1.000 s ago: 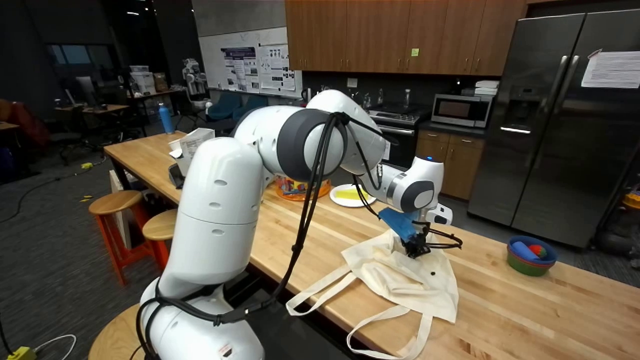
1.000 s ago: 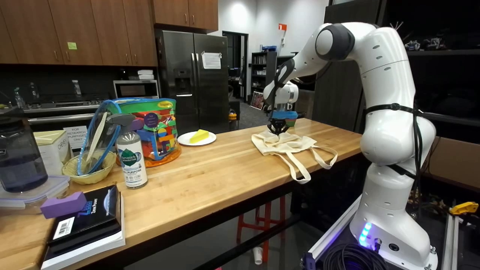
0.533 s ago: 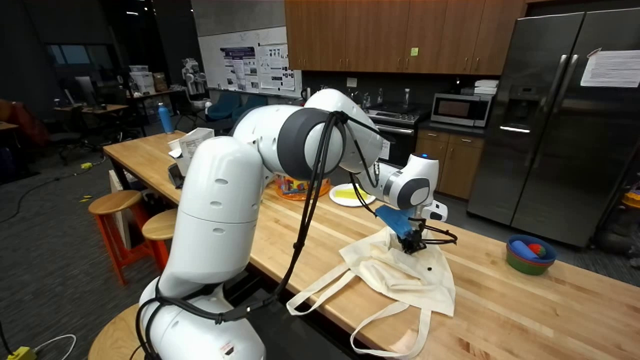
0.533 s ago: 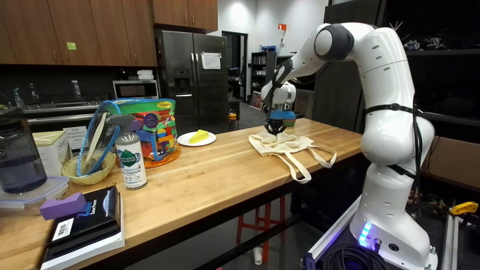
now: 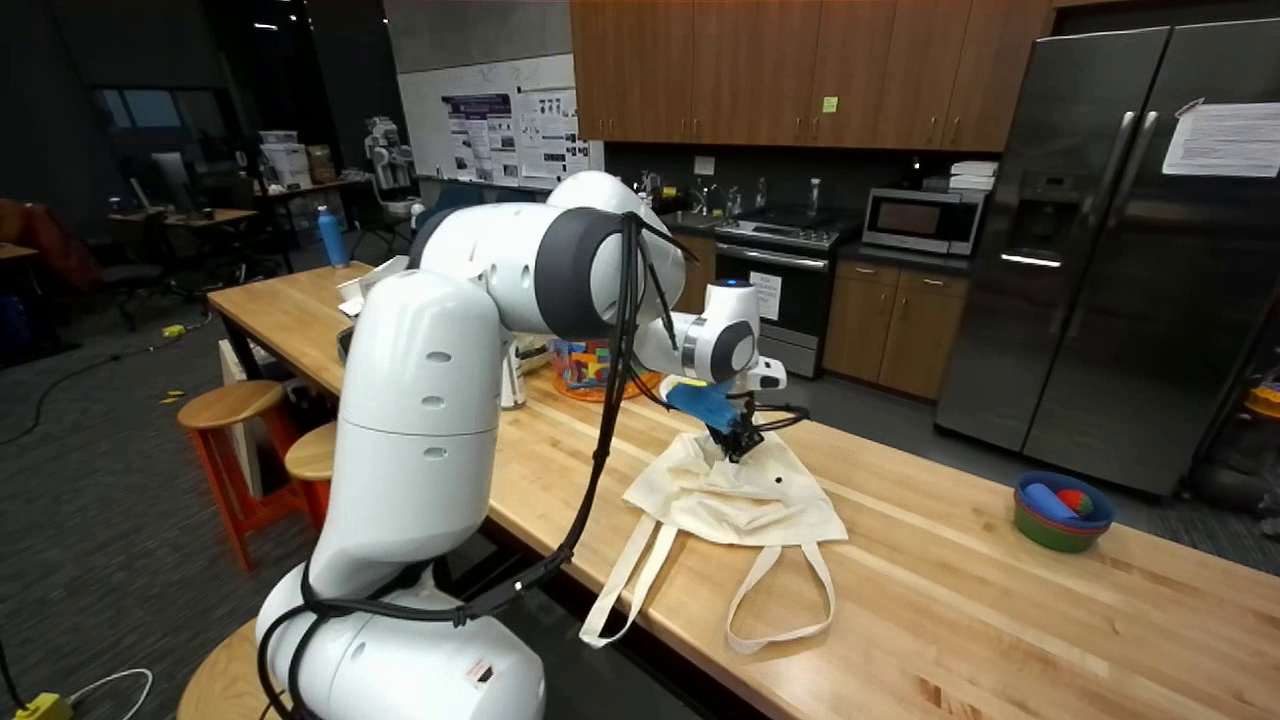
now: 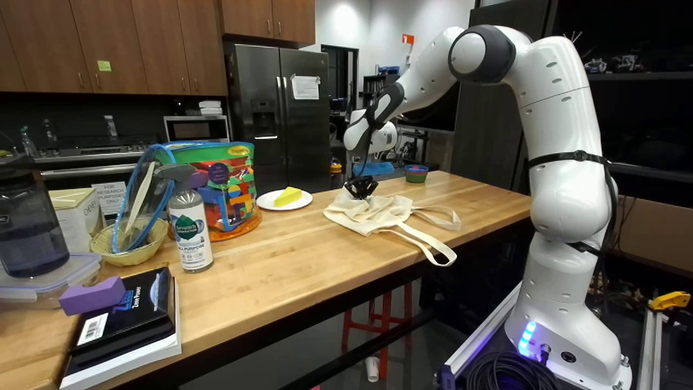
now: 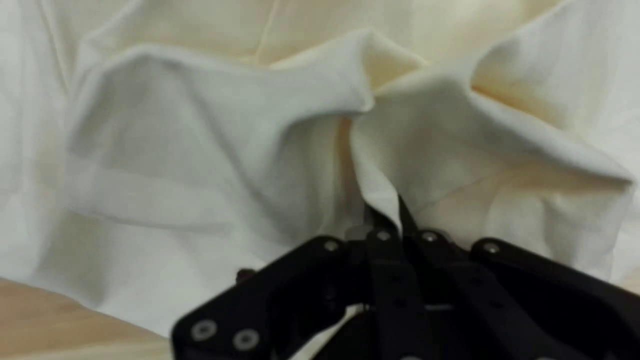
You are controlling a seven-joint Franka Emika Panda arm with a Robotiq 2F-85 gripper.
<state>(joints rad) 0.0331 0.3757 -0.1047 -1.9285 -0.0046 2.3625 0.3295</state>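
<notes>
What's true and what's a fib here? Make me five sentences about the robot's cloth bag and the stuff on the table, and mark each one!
1. The black metal fingers pinch a fold of the cream cloth tote bag. True.
2. The bag hangs high in the air. False: it lies rumpled on the long wooden table.
3. A yellow wedge-shaped block sits on a round white plate. True.
4. The grey-and-white spray bottle has tipped over. False: the bottle stands upright.
5. The stacked round blue and green bowls stand apart from the bag. True.
</notes>
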